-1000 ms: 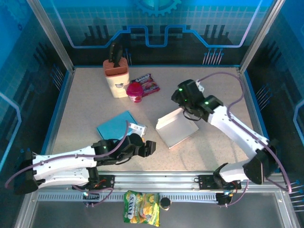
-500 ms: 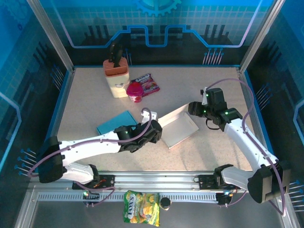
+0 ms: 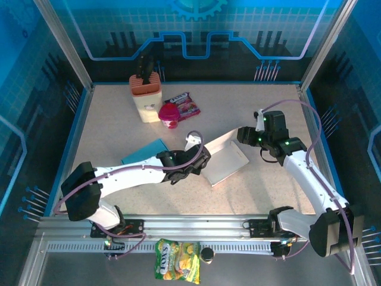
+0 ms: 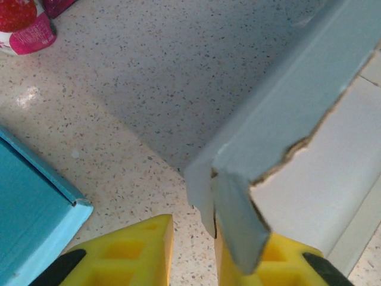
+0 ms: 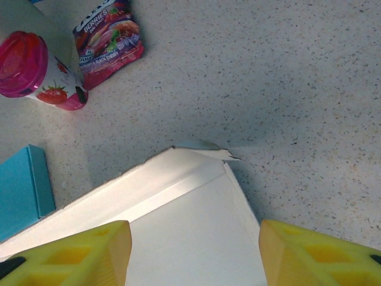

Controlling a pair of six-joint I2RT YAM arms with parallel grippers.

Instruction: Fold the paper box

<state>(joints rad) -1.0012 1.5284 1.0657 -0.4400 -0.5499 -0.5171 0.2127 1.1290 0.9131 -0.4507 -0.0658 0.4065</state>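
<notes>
Moved since earlier: the left arm has stretched further across the tabletop [image 3: 113, 128], carrying the left claw [image 3: 201, 157] from beside the paper box [image 3: 225, 163] up to one of its corners. The right claw [image 3: 244, 136] has shifted right and a little nearer its own base. The box lies about where it did.
Left claw: in the left wrist view the yellow fingers [image 4: 134, 253] stand close together at a corner of the paper box. A torn corner flap of the paper box [image 4: 280, 101] sits in the gap, against the right-hand finger. A sliver of tabletop shows beside the other finger, so I cannot tell whether the flap is actually pinched.
Right claw: spread wide and holding nothing. In the right wrist view the right claw [image 5: 193, 241] hangs above the white floor of the paper box [image 5: 190, 232], with the box's corner just ahead of the fingers [image 5: 71, 253].
Paper box: flat on the tabletop between the two claws, with its walls partly raised.
Blue box [image 3: 144, 154]: just left of the left claw and apart from the paper box.
Pink cup [image 3: 169, 114]: beyond the left claw and well apart from it. It stands upright, with a berry packet [image 3: 186, 105] just beside it.
</notes>
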